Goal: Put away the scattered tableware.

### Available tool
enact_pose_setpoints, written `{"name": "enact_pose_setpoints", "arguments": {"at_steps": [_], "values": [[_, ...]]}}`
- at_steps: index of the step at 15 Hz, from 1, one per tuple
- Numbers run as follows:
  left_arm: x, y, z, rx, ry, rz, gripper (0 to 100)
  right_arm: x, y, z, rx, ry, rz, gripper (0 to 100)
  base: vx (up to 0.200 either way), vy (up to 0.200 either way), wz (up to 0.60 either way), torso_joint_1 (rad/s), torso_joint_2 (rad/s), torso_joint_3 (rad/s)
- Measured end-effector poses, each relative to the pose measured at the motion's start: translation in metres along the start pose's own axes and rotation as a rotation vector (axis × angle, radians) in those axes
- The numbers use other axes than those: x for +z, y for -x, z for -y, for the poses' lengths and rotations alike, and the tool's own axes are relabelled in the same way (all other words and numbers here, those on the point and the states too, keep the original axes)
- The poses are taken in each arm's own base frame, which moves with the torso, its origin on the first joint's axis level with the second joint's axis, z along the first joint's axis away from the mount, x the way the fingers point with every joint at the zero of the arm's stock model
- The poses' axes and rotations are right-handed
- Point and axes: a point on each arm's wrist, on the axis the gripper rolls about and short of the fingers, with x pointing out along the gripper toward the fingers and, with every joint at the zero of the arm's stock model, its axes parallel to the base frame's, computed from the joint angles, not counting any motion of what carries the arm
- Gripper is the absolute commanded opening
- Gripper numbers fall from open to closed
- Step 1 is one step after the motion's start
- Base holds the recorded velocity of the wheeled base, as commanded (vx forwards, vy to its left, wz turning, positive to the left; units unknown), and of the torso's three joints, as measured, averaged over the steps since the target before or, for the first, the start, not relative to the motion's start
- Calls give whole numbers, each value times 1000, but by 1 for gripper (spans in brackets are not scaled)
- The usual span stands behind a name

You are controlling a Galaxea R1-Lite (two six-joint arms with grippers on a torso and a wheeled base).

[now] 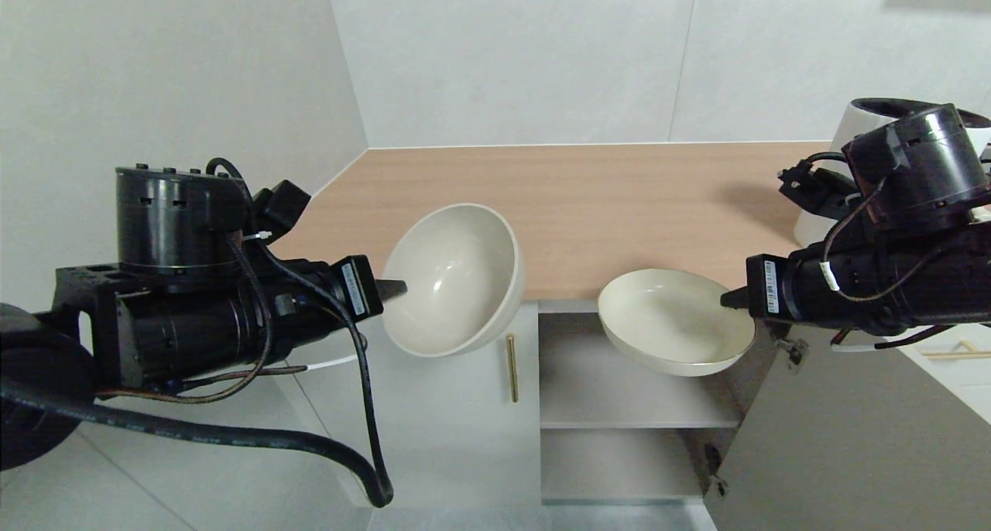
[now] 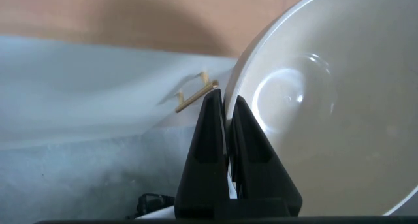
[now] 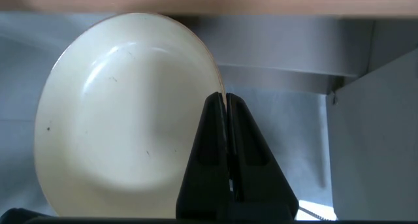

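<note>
Horizontally, left claw [image 1: 401,288] pinches the tilted bowl [image 1: 457,275], right claw [image 1: 725,299] the plate [image 1: 670,322].

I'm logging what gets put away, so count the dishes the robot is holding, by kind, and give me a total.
deep bowl, cream, clamped at its rim by the left pincer: 1
shallow plate, cream, clamped at its rim by the right pincer: 1
Total: 2
</note>
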Motion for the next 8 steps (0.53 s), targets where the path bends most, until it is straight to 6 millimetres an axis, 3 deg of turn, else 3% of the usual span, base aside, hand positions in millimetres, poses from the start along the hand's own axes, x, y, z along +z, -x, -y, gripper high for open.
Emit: {"name": "enact_pose_setpoints", "arguments": {"at_steps": [8], "values": [[-1, 0, 0, 2, 0, -3, 0, -1, -4, 0, -3, 1, -8, 0, 0, 0, 0, -174, 464, 289]]}}
